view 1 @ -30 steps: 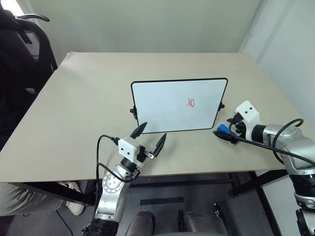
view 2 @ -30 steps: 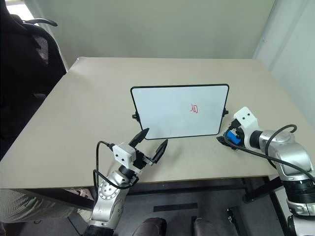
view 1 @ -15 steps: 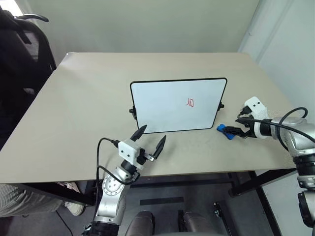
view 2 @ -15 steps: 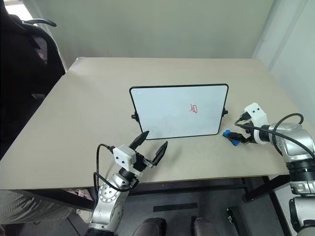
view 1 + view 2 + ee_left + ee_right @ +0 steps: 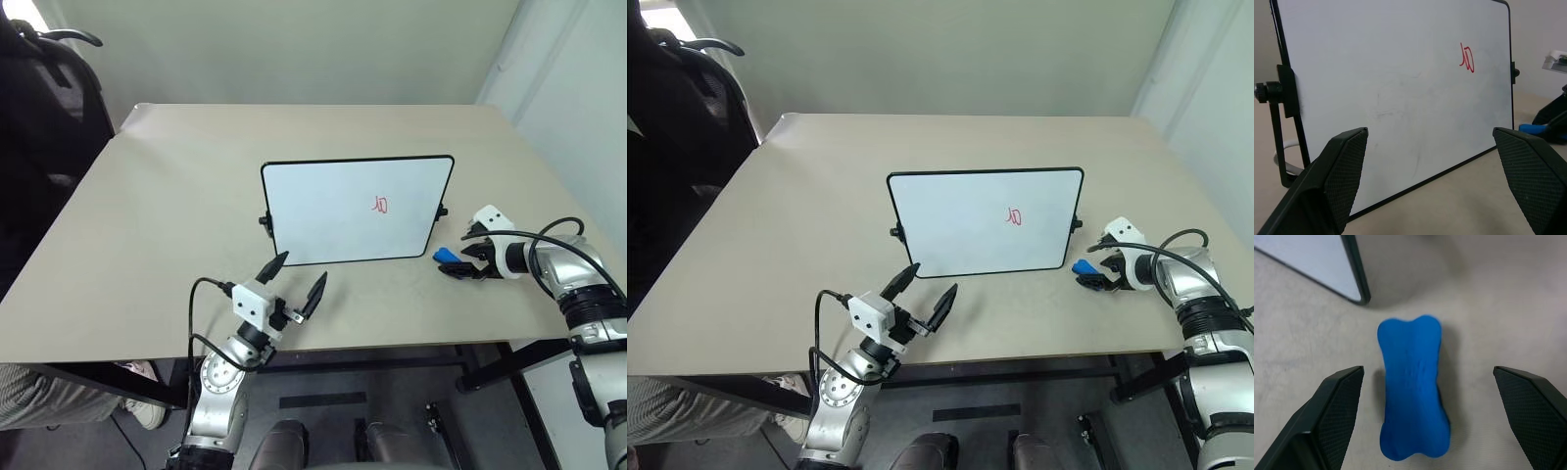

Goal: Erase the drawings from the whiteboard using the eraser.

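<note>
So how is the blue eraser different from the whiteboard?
The eraser is a tiny bright blue bone shape; the whiteboard is a far bigger white rectangle with a black rim. The eraser lies flat on the table; the whiteboard stands propped up. The whiteboard carries a red scribble; the eraser is plain. Both sit on the same table.

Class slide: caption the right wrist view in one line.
Open right gripper poised over the blue eraser on the table, by the whiteboard corner.

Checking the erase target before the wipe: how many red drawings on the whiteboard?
1. A single small red scribble, the drawings, sits on the right half of the whiteboard, roughly mid-height. The rest of the board's visible face looks clean apart from faint smudges.
</note>
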You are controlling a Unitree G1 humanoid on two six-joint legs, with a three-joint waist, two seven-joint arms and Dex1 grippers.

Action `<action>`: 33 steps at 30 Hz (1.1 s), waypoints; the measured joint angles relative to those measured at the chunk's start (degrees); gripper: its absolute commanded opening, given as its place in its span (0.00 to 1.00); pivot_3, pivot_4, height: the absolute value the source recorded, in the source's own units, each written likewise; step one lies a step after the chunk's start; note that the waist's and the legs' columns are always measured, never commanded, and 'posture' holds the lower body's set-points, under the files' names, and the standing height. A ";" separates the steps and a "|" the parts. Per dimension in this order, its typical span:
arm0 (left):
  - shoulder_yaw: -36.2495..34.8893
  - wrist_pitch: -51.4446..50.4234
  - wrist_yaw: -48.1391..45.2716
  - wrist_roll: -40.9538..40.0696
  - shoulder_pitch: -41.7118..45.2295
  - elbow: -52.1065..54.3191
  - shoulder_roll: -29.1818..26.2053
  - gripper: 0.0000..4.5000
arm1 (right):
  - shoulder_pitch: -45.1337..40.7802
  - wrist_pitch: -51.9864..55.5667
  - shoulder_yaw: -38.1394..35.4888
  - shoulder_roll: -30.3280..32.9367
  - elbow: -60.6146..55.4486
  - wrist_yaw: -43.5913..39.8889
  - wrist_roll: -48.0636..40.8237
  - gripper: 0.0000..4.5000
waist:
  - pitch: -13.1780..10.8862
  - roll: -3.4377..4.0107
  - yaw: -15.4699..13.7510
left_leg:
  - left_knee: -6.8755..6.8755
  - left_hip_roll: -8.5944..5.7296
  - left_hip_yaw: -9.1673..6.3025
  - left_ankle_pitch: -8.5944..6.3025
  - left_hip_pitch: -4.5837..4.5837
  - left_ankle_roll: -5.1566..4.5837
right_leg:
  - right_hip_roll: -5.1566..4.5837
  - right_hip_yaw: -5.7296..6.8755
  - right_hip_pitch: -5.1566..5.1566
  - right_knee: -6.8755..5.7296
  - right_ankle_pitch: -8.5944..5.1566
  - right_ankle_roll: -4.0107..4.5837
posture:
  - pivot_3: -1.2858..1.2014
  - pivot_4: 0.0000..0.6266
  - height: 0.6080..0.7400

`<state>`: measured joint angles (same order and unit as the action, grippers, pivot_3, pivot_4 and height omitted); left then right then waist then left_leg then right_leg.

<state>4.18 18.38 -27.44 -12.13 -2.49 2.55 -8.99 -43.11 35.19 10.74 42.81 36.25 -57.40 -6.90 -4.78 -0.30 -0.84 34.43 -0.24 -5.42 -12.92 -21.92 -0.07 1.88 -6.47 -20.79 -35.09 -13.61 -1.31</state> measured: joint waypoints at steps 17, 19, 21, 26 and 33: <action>-0.01 -0.01 -0.01 -0.07 0.20 0.03 -0.92 1.00 | -0.39 -1.73 -0.10 -0.47 1.23 -2.39 2.38 0.26 | 0.00 0.00 0.01 | 0.00 0.01 0.00 -0.01 0.02 0.03 | 0.00 0.01 -0.01 0.02 0.06 0.11 | 0.52 0.24 1.00; 0.01 -0.02 0.01 -0.07 0.38 0.03 -0.91 1.00 | -0.58 -1.75 -0.27 -0.46 1.23 -2.69 2.52 0.14 | 0.00 -0.01 0.02 | 0.00 0.01 0.00 -0.02 0.03 0.04 | 0.00 0.01 0.00 0.02 0.06 0.11 | 0.52 0.24 1.00; 0.02 -0.02 0.02 -0.07 0.60 0.03 -0.90 1.00 | -0.58 -1.74 -0.51 -0.46 1.23 -2.81 2.54 0.11 | 0.00 -0.01 0.02 | 0.00 0.01 0.00 -0.02 0.02 0.04 | 0.00 0.01 -0.01 0.03 0.07 0.13 | 0.52 0.24 1.00; 0.09 -0.08 -0.03 -0.08 0.81 0.03 -0.88 1.00 | 1.17 -1.07 -1.02 0.25 -2.15 -2.86 2.46 0.11 | -0.01 0.00 -0.05 | 0.00 0.01 0.00 -0.02 0.00 0.04 | 0.00 0.02 -0.02 0.03 0.07 0.14 | 0.52 0.24 1.00; 0.12 -0.49 -0.16 -0.25 0.86 0.11 -0.97 1.00 | 12.78 1.80 -3.46 2.82 -23.60 -3.05 -0.09 0.11 | -0.01 0.01 -0.11 | 0.00 0.00 0.01 -0.12 0.01 0.16 | 0.01 0.04 0.04 0.09 -0.06 0.07 | 0.52 0.24 1.00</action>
<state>4.29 17.88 -27.60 -12.38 -1.64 2.66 -9.96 -30.33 36.99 7.27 45.64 12.65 -60.45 -6.99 -4.79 -0.29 -0.95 34.43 -0.24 -5.41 -13.05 -21.91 0.09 1.89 -6.43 -20.76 -35.00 -13.67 -1.24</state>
